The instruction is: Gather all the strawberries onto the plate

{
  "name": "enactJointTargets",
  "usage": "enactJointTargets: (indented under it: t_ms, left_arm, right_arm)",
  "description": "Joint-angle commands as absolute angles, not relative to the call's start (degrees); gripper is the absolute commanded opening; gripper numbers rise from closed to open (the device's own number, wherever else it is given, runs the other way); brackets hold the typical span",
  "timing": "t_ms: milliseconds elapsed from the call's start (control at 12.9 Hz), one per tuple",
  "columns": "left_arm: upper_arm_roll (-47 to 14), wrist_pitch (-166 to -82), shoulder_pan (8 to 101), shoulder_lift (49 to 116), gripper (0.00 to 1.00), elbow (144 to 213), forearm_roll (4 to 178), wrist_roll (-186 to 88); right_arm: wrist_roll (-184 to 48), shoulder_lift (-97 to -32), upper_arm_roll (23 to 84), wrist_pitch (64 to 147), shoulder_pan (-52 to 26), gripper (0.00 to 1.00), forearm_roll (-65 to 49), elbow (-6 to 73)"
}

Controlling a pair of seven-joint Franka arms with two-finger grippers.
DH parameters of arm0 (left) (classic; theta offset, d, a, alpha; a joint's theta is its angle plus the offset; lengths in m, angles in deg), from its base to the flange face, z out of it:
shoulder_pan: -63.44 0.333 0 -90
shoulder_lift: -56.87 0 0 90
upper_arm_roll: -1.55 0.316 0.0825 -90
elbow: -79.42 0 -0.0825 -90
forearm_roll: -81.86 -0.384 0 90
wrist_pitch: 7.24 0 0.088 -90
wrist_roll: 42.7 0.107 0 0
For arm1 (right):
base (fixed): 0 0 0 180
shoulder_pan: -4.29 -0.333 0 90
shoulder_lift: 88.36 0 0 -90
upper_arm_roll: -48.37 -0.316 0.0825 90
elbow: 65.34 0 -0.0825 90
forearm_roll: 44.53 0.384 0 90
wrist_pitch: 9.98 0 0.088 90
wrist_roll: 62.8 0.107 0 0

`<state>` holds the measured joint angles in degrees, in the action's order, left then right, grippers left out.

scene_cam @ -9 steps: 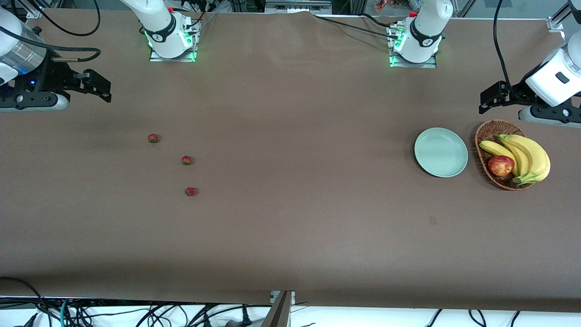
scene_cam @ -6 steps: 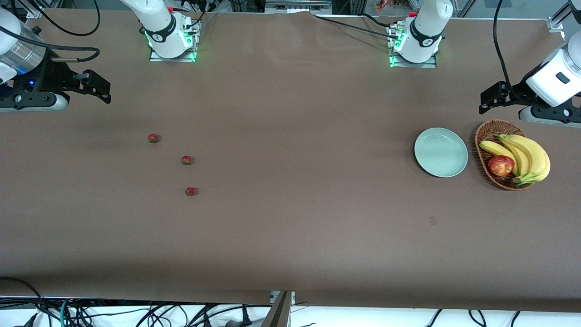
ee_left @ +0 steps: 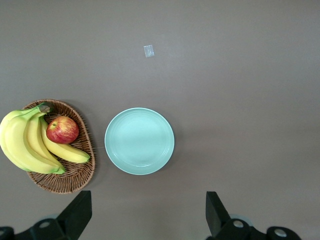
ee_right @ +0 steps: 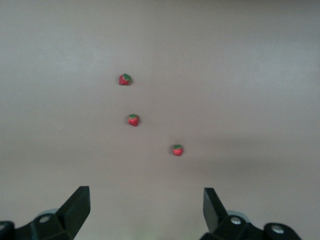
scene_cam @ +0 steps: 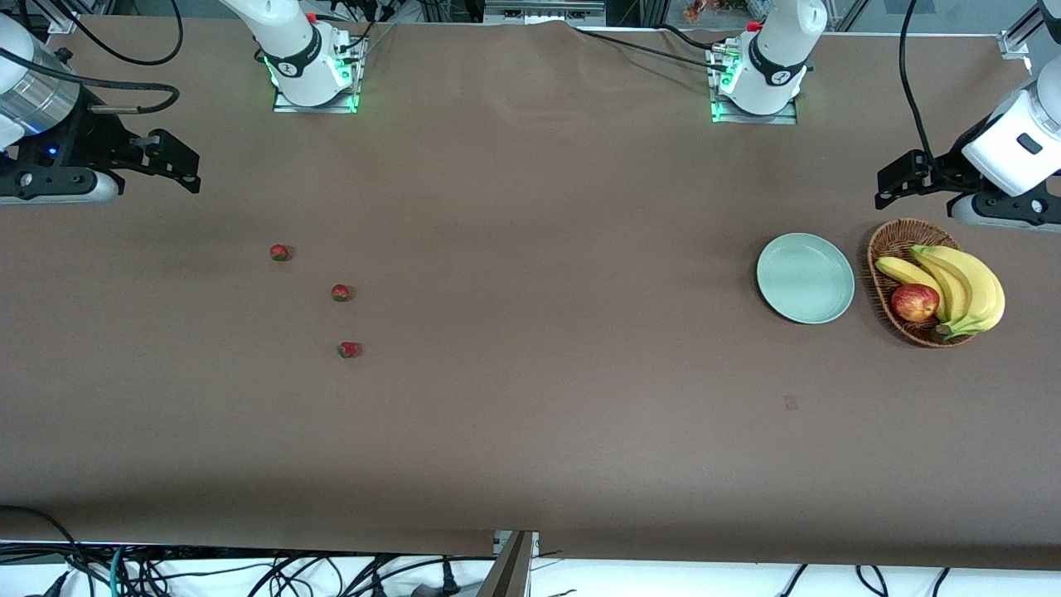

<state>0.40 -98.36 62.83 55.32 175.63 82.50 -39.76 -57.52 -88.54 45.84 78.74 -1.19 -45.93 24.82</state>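
Three strawberries (scene_cam: pixel 341 293), frame centre-left; empty plate (scene_cam: pixel 805 277) beside basket (scene_cam: pixel 880 249), frame right. Left gripper (scene_cam: pixel 885 192), upper right, and right gripper (scene_cam: pixel 189 172), upper left: both wide, holding nothing.

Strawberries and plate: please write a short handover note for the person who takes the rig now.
Left gripper: open, holds nothing, up over the table near the basket.
Right gripper: open, holds nothing, up over the right arm's end of the table.
Strawberries: all three lie on the table toward the right arm's end: the farthest one, the middle one, the nearest one.
Plate: beside the basket, toward the left arm's end, nothing on it.
Done: nothing yet.
Left: pick up each strawberry and put it on the plate.
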Motion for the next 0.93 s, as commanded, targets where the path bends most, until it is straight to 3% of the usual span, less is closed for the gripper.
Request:
enactJointTargets:
  t_ms: [0, 854]
  left_arm:
    - [-0.1, -98.2, 63.6, 56.0, 1.0, 175.4, 83.9, -40.2]
    - [-0.4, -98.0, 64.8, 56.1, 1.0, 176.3, 83.5, -40.1]
  right_arm:
    - [-57.6, -89.7, 45.7, 78.9, -1.0, 1.0, -45.1, 25.6]
    - [-58.9, -88.2, 45.5, 78.2, -1.2, 1.0, -45.3, 24.8]
